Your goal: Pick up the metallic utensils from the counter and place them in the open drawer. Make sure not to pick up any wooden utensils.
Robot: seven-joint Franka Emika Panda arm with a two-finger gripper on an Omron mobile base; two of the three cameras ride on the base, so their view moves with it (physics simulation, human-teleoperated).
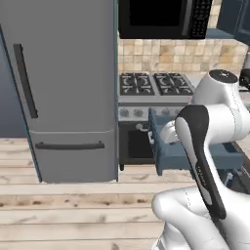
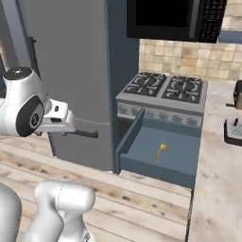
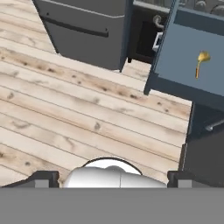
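Golden spoon (image 2: 161, 151) lying in the open drawer (image 2: 137, 163); my fingers (image 3: 111, 177) are standing apart, empty. I'm judging the black utensil is next; I'm needing to swing right toward the tabletop (image 2: 215, 189).

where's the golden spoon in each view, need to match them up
Left base view: the open drawer is mostly behind the arm, and I cannot make out the spoon.
Right base view: golden spoon lies on the drawer floor, right of centre.
Hand view: golden spoon upper right, inside the drawer, bowl toward the top.
Shared landmark: the grey fridge beside the drawer.
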